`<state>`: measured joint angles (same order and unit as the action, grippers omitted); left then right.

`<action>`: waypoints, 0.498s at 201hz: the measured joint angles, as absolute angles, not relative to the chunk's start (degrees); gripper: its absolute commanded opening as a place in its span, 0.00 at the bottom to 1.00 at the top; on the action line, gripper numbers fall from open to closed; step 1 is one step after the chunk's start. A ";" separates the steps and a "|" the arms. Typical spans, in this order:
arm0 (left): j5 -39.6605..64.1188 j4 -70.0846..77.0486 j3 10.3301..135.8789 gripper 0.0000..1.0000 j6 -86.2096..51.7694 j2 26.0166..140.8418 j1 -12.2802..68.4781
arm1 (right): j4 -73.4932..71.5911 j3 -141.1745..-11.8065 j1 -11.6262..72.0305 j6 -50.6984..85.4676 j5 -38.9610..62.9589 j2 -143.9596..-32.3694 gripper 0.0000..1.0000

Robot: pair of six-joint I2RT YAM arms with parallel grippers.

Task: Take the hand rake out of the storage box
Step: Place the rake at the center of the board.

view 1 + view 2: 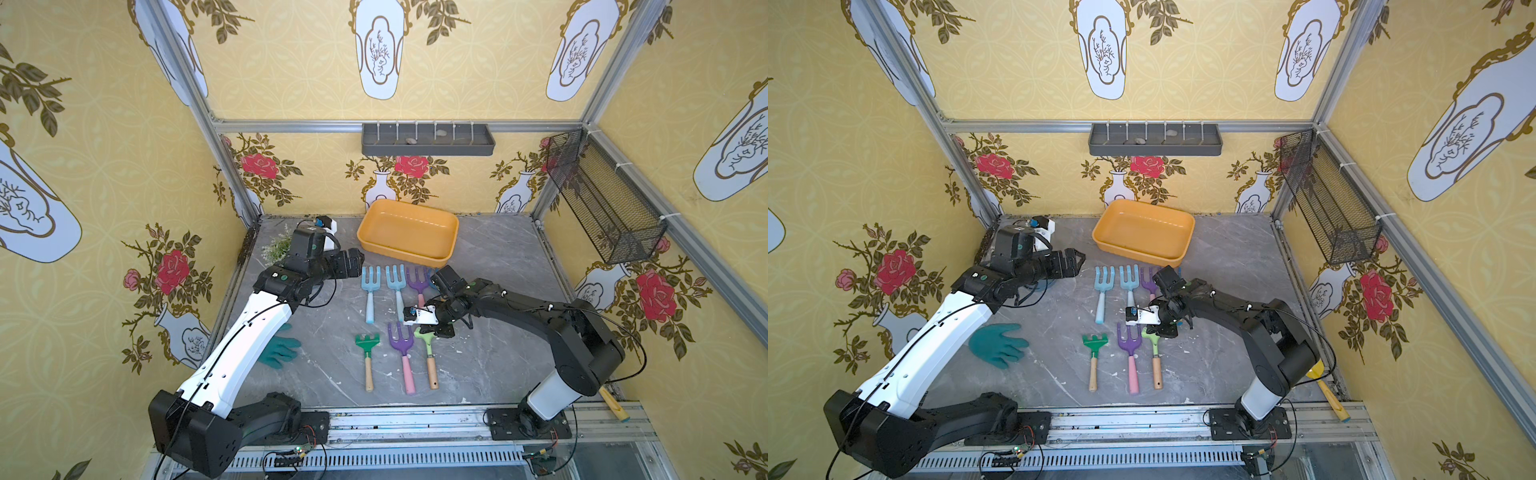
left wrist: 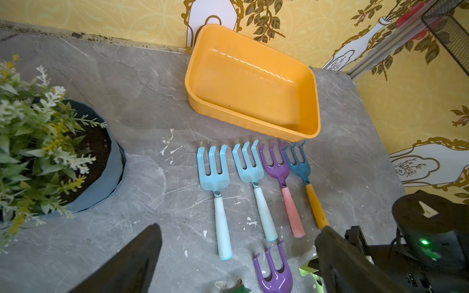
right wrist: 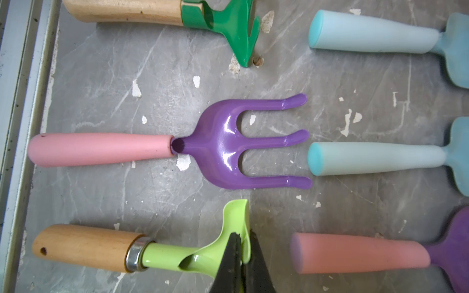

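grey table (image 1: 498, 332). potted plant (image 2: 101, 177) at the back left corner. teal glove (image 1: 996, 345) lies flat by the left edge, nearer the front. left gripper (image 1: 357, 262) hovers just right of the plant, jaws spread wide, holding nothing.

storage box (image 1: 401, 252) sits at the middle of the back edge, slightly skewed. the hand rakes all lie outside it on the table, in two rows, tines toward the back edge.

back row, just in front of the box:
- first light blue rake (image 1: 370, 286)
- second light blue rake (image 1: 397, 282)
- back purple rake (image 2: 278, 170), pink handle
- dark blue rake (image 2: 298, 167), yellow handle, mostly hidden by the right arm in both top views

front row, toward the front edge:
- dark green rake (image 1: 368, 345), wooden handle
- front purple rake (image 3: 223, 147), pink handle
- light green rake (image 3: 177, 256), wooden handle

right gripper (image 3: 243, 234) is down on the light green rake's head, jaws pinched narrow on its thin edge. the rake lies flat on the table.
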<state>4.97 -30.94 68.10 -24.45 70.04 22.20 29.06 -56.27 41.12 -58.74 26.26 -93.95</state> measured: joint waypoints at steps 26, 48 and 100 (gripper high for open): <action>4.99 -30.94 67.55 1.00 -24.45 70.32 21.96 | 28.36 -56.27 40.97 -58.50 26.30 -95.72 0.07; 5.74 -30.98 67.53 1.00 -24.45 70.85 21.76 | 27.49 -55.83 40.99 -58.13 26.55 -96.49 0.17; 6.02 -31.64 67.33 1.00 -24.43 70.06 21.37 | 26.85 -56.16 40.82 -57.89 26.26 -97.27 0.60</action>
<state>6.02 -31.64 67.33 -24.43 70.06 21.37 26.85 -56.16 40.82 -57.89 26.26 -97.27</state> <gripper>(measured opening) 0.999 0.462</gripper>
